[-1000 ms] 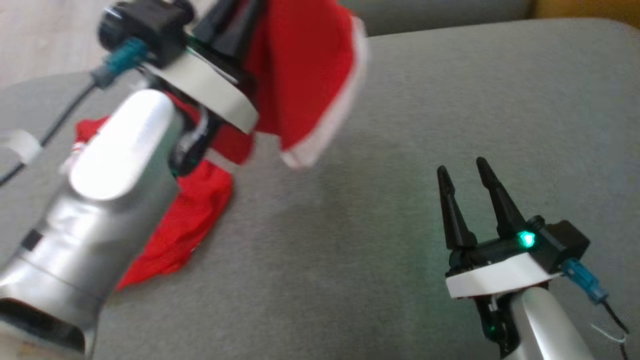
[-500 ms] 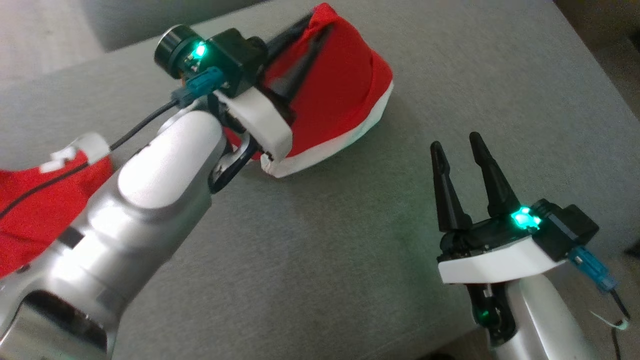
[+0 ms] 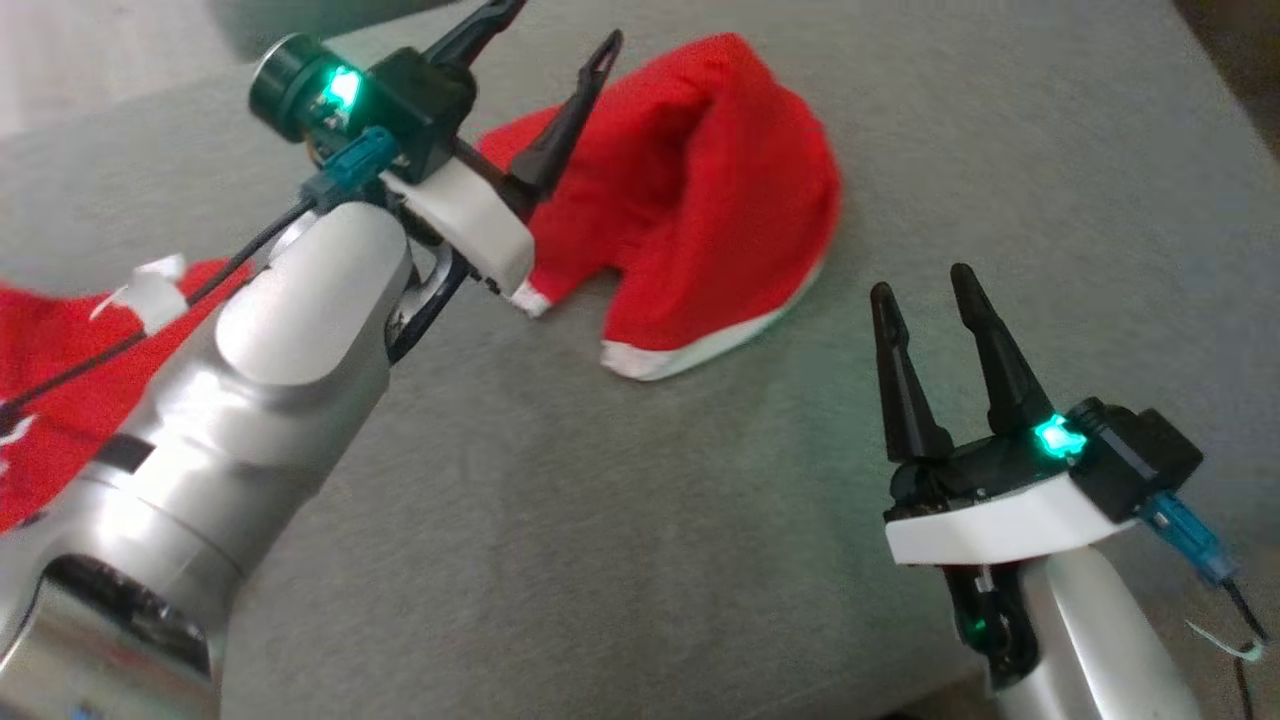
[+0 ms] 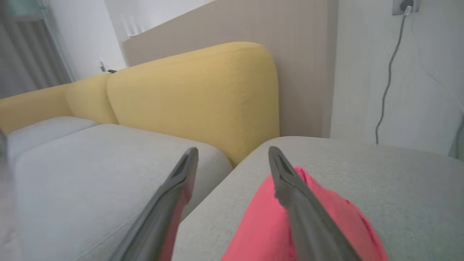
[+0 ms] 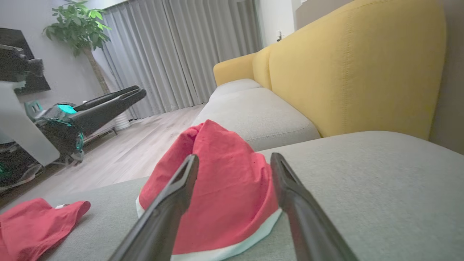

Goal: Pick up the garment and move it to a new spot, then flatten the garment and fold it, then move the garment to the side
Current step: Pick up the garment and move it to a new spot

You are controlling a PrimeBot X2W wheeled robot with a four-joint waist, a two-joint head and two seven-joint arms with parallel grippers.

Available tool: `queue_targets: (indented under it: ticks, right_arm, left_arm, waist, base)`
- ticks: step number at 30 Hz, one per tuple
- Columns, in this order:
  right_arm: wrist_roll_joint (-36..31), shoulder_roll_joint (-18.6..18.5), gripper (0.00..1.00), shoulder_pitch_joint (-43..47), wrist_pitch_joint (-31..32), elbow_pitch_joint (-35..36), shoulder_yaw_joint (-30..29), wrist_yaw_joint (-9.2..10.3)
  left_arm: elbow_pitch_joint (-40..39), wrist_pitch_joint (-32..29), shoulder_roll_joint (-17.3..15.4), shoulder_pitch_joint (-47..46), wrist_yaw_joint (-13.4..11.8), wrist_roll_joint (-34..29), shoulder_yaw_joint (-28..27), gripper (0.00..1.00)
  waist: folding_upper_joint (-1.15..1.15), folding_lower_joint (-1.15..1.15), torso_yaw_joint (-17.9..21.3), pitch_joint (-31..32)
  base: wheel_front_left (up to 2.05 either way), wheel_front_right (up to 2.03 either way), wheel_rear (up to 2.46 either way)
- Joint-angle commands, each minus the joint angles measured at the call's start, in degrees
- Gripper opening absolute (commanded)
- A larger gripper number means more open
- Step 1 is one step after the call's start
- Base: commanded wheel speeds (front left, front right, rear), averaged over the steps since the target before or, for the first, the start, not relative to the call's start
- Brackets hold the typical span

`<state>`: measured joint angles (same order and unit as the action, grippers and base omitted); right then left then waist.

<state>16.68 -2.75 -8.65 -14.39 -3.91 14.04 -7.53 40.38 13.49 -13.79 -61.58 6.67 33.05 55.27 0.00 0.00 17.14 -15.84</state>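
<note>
The red garment is seen lying bunched and free on the grey cushion, just beside the left pincer, which is spread and empty, while the right pincer is held spread nearby, apparently so that flattening can be begun.

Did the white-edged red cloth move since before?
Yes. The white-edged red cloth dropped from the left gripper down onto the grey cushion, where it now lies crumpled.
</note>
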Motion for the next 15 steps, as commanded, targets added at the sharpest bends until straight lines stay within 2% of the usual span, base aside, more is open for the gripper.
queue_targets:
  ticks: [1,5,9,15]
  right_arm:
    - [-0.78,-0.12,1.0,-0.25,-0.61,1.39,0.66,0.04]
    - [-2.5,-0.12,1.0,0.98,-0.61,0.56,-1.59,0.04]
    - [-3.26,-0.12,1.0,3.37,-0.61,0.11,-4.58,0.04]
    - [-4.67,-0.12,1.0,6.2,-0.61,-0.31,-6.55,0.04]
  left_arm:
    - [-1.23,0.84,-1.32,-1.03,-1.01,0.33,-2.88,1.0]
    - [-3.08,1.41,-1.47,4.26,-4.06,1.54,-5.78,1.0]
    - [-8.23,1.48,-1.89,13.34,-7.78,1.95,-10.2,1.0]
    - [-18.12,1.5,-2.89,28.06,-12.77,-2.41,-16.31,1.0]
  waist:
    - [0.0,0.0,-4.84,2.52]
    - [0.0,0.0,-10.7,5.05]
    - [0.0,0.0,-15.63,7.48]
    - [0.0,0.0,-19.94,10.16]
  base:
    - [0.0,0.0,0.0]
    - [0.0,0.0,0.0]
    - [0.0,0.0,0.0]
    - [0.0,0.0,0.0]
